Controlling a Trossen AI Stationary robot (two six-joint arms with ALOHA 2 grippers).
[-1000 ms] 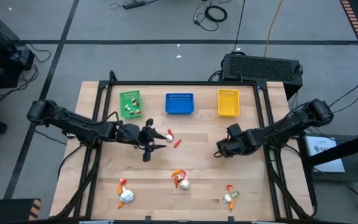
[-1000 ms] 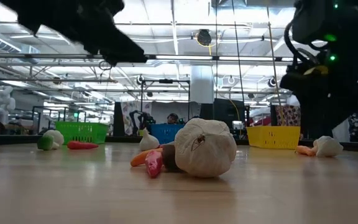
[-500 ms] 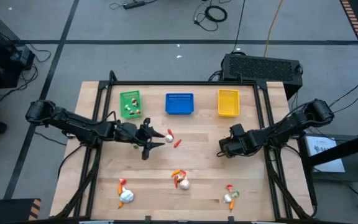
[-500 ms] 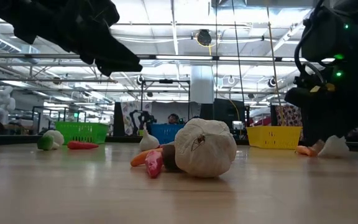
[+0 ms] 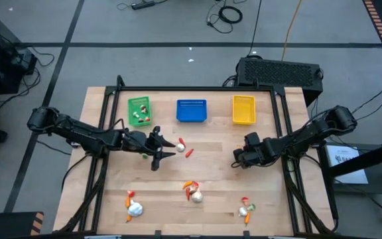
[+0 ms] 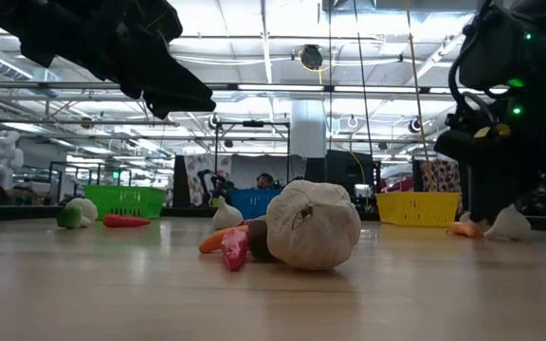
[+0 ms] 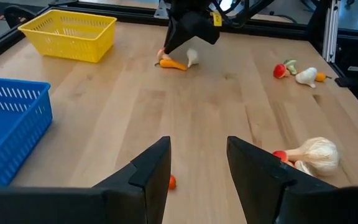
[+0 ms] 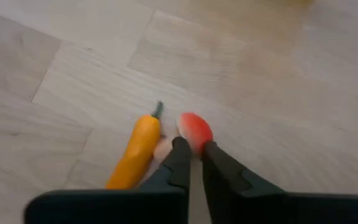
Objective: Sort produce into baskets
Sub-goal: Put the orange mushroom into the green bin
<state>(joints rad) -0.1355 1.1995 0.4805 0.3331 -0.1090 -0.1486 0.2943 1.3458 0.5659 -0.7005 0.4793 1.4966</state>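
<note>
The green (image 5: 138,111), blue (image 5: 191,110) and yellow (image 5: 243,109) baskets stand in a row at the table's far side. Produce lies in small groups on the wood. My right gripper (image 8: 192,148) points steeply down at the right, shut at a small red piece (image 8: 195,131) that lies beside an orange pepper (image 8: 135,155). Left of centre, my left gripper (image 7: 197,165) hovers open above the table with nothing between its fingers. Two red bits (image 5: 184,148) lie just to its right. A garlic bulb (image 6: 311,225) with red and orange pieces lies at the near centre. My right gripper pinches the red piece's near end (image 8: 191,142) with just the ends of its two fingers. They come slanting down from above. The piece rests on the table next to the orange pepper. How much of it sits between the fingers is hidden by the fingertips.
The green basket holds a few pieces (image 5: 140,117). More produce lies near the front edge at the left (image 5: 133,207) and right (image 5: 246,209). A black box (image 5: 280,72) stands beyond the far right corner. Bare wood stretches between the two arms.
My right gripper has sunk a little toward the table, down onto the red piece and the orange pepper. The white bulb beside them has shifted slightly to the right; the rest of the produce lies about where it was.
</note>
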